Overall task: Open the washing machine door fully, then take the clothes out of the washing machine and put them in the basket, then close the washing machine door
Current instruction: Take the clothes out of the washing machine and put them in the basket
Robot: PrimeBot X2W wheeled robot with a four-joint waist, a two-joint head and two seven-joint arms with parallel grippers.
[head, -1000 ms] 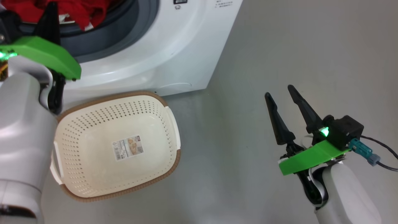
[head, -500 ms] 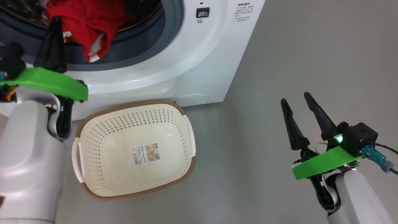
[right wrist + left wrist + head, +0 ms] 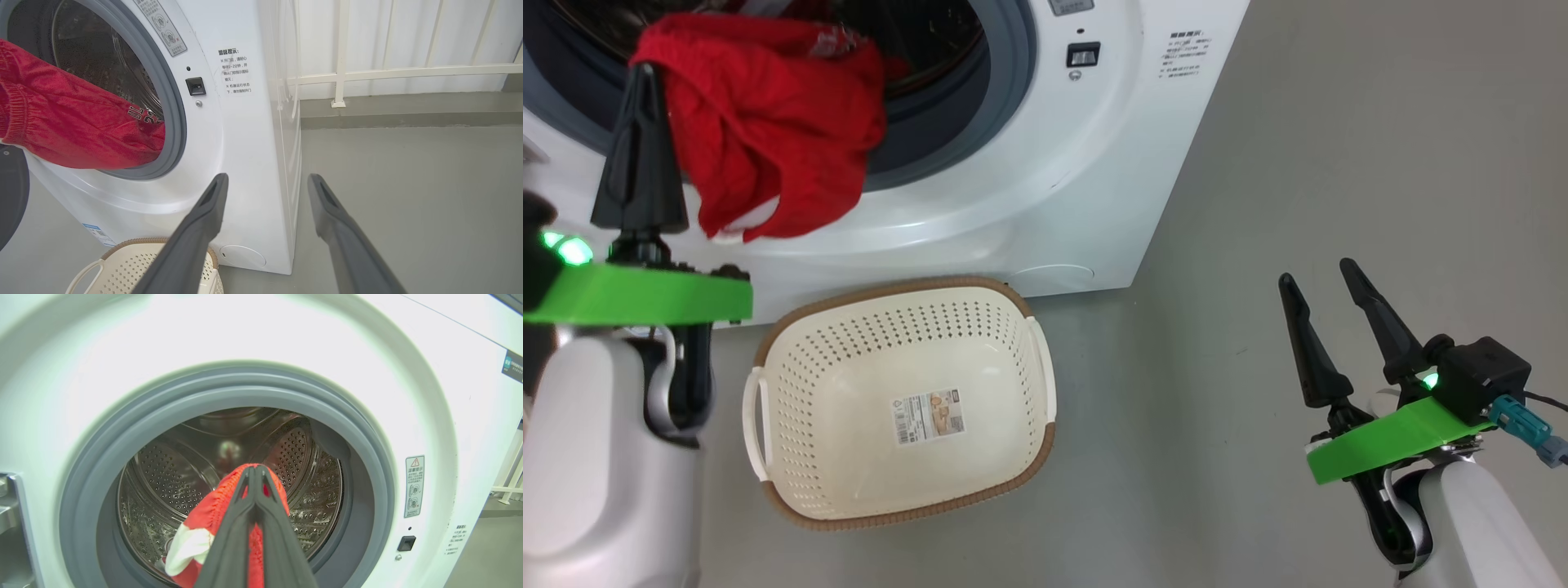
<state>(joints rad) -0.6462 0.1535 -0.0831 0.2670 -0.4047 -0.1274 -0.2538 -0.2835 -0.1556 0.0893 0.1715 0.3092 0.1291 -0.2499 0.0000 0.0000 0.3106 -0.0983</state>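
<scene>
Faces a big white box-shaped front-loading washing machine (image 3: 1054, 188) on a grey floor (image 3: 1298, 147), with its grey rubber gasket (image 3: 1013, 98) and perforated steel drum (image 3: 171, 469) exposed. Catches a dark curved edge, apparently the round black-ringed door (image 3: 10, 192), swung aside at the far left of the right wrist view. Shows a white railing (image 3: 339, 73) along the wall beyond the machine's right side. Covers the floor left of the basket with the pale left forearm (image 3: 596, 457).

Pinches the bright red soft fabric clothes (image 3: 768, 139) in the left fingers (image 3: 642, 106), pressed fully together. Holds the right fingers (image 3: 1307, 343) spread wide and empty over bare floor, well apart from the machine.

Compared with half a second earlier: drawn further out of the drum, now draping across the gasket and down onto the white front. Head view shifted as well.

Standing on the floor just below the opening: a small cream-white perforated plastic basket (image 3: 849, 359) with a brown woven-look rim, holding a paper label (image 3: 929, 415) stuck to its bottom.
</scene>
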